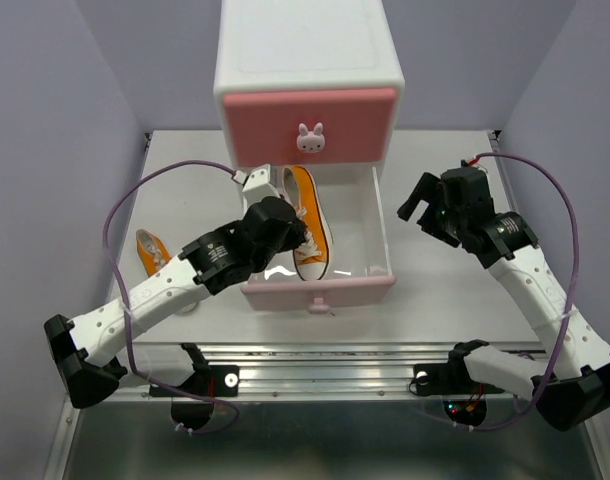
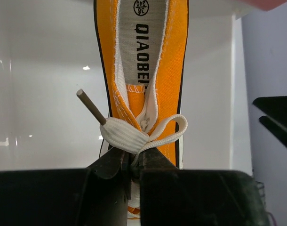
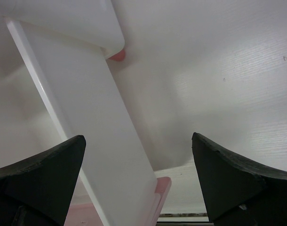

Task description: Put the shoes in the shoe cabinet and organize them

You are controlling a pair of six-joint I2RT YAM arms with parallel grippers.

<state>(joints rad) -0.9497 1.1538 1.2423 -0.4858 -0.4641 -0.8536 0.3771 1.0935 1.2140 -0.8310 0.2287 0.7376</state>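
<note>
Above the pulled-out lower drawer (image 1: 381,235) of the shoe cabinet (image 1: 305,60) we see an orange sneaker (image 2: 155,56), toe toward the drawer front; our left gripper (image 2: 136,162) is clamped on its white lace (image 2: 124,134). Our right gripper (image 1: 425,212) hangs spread wide just right of the drawer.

Orange shoe (image 1: 311,225) hangs lengthwise over open lower drawer (image 1: 325,292).

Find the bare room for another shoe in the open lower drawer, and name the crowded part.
Free: the lower drawer's right half, between the hanging orange shoe and the right wall. Crowded: its left half, over which the left end effector pinches that shoe's laces. The table strip between drawer and open right end effector is narrow.
</note>
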